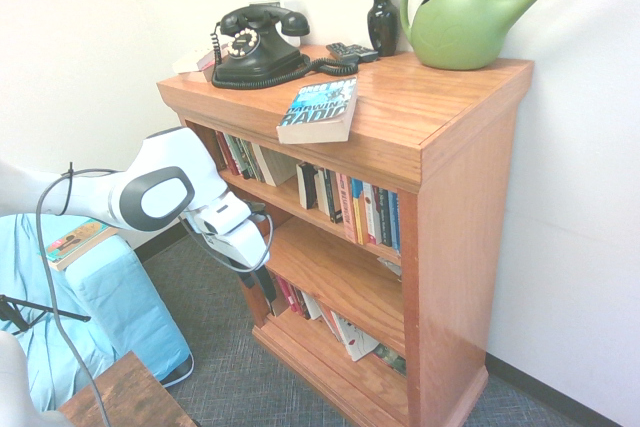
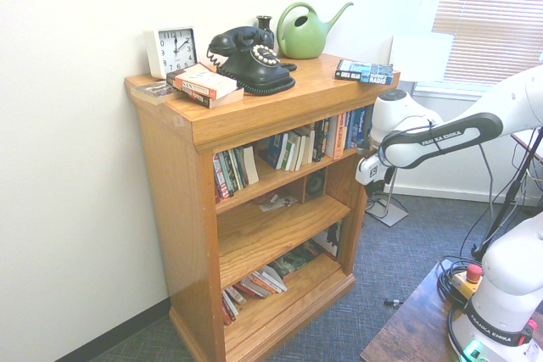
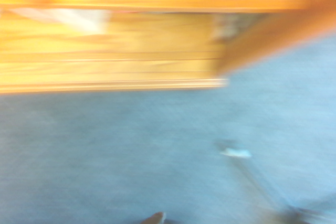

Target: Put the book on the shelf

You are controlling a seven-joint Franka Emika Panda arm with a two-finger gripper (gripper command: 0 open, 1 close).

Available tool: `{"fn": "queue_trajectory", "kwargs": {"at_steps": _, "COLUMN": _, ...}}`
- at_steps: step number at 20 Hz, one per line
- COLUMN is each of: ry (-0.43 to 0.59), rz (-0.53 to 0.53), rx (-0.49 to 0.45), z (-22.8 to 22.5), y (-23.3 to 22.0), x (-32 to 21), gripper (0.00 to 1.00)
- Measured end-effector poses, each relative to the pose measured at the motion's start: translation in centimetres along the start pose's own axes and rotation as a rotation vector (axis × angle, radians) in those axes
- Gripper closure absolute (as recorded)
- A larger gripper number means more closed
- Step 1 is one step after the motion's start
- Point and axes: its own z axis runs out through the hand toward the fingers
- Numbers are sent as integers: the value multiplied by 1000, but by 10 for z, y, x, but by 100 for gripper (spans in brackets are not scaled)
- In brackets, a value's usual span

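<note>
Black rotary telephone (image 1: 255, 44), vase (image 1: 382, 17) and green watering can (image 1: 470, 12) stand behind the book (image 1: 320, 109); end effector (image 1: 262, 282) open, empty.

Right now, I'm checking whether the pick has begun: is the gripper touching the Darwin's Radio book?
Apart. The first exterior view shows the book lying on the bookcase's top slab, with the gripper well below it, in front of the lower boards.
</note>
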Motion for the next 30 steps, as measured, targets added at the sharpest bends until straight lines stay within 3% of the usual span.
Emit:
{"fn": "queue_trajectory", "kwargs": {"at_steps": 5, "ry": 217, "rz": -1, "rx": -147, "z": -47, "y": 62, "x": 18, "gripper": 0}}
{"fn": "queue_trajectory", "kwargs": {"at_steps": 11, "ry": 423, "rz": -94, "rx": -275, "z": -83, "y": 92, "x": 56, "gripper": 0}}
{"fn": "queue_trajectory", "kwargs": {"at_steps": 21, "ry": 722, "rz": -330, "rx": -368, "z": -155, "y": 58, "x": 92, "gripper": 0}}
{"fn": "queue_trajectory", "kwargs": {"at_steps": 30, "ry": 855, "rz": -508, "rx": -414, "z": -147, "y": 46, "x": 88, "gripper": 0}}
